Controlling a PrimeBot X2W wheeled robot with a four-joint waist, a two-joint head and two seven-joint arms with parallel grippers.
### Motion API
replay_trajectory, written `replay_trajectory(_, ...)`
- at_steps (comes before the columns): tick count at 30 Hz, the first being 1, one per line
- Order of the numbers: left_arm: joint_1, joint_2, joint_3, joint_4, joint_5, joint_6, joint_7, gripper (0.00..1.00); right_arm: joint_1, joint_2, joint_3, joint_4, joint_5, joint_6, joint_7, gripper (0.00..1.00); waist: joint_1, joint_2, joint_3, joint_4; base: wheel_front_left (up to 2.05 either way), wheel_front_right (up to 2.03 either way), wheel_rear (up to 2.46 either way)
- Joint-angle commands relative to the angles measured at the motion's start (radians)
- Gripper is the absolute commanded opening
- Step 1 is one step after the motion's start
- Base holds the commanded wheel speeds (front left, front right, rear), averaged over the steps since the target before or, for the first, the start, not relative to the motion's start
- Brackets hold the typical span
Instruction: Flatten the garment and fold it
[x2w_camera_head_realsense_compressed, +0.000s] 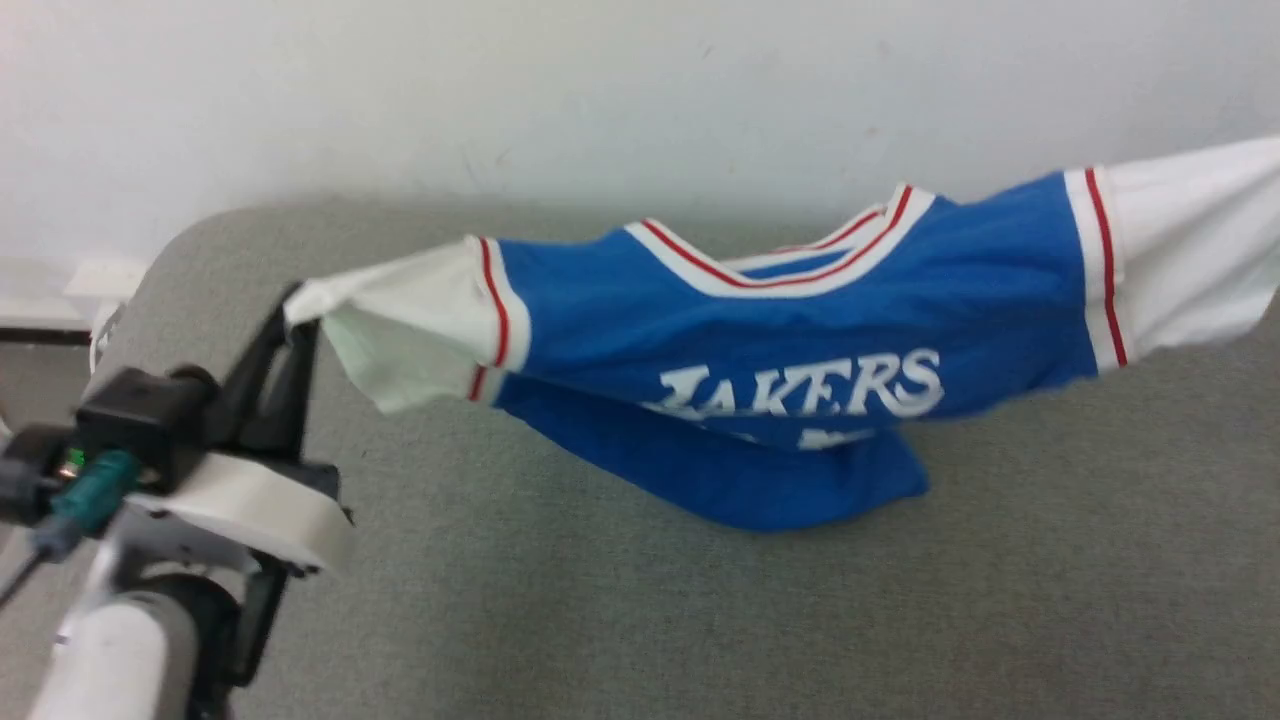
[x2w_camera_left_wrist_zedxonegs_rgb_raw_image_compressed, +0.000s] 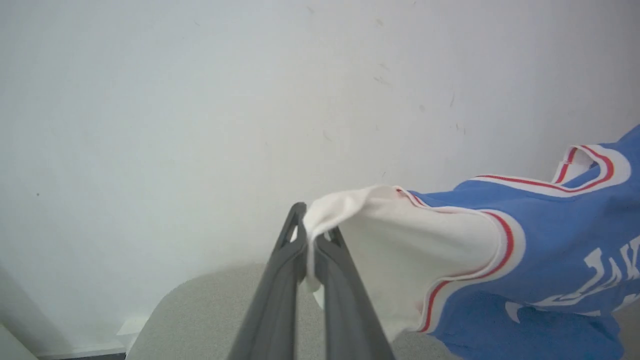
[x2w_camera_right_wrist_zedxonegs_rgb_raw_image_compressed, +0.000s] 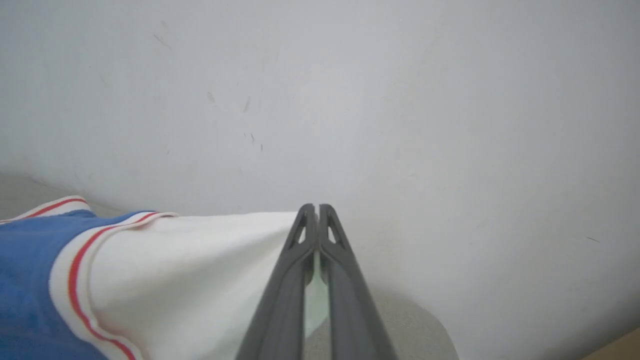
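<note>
The garment, a royal-blue jersey with white sleeves, red-and-white trim and white lettering, hangs stretched above the grey table. Its lower hem droops onto the table. My left gripper is shut on the tip of the left white sleeve, the cloth pinched between its dark fingers. In the right wrist view my right gripper is shut on the edge of the other white sleeve. That sleeve runs off the head view's right edge.
A pale wall rises directly behind the table's rounded far edge. Open grey tabletop lies in front of and below the hanging jersey. A white ledge sits at the far left beside the table.
</note>
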Motion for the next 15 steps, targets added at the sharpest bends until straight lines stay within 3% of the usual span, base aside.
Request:
replay_trajectory(1,-0.029,0.020,0.025,-0.041,-0.003,0.010,0.005,0.00,-0.005,-0.014,0.001,-0.046,0.003,-0.001,-0.011,0.00,0.0002,0.0000,-0.046,-0.048,0.00,0.00,0.00)
replay_trajectory(7,-0.143,0.078,0.088,-0.139,-0.013,0.009,0.045,0.00,-0.099,-0.022,-0.003,-0.153,0.023,-0.001,-0.014,0.00,0.0002,0.0000,-0.036,-0.075,0.00,0.00,0.00)
replay_trajectory(15,-0.396,0.125,0.125,-0.060,-0.071,-0.025,0.078,0.00,-0.317,-0.067,0.087,-0.103,0.036,-0.001,-0.009,0.00,0.0002,0.0000,0.043,-0.110,0.00,0.00,0.00)
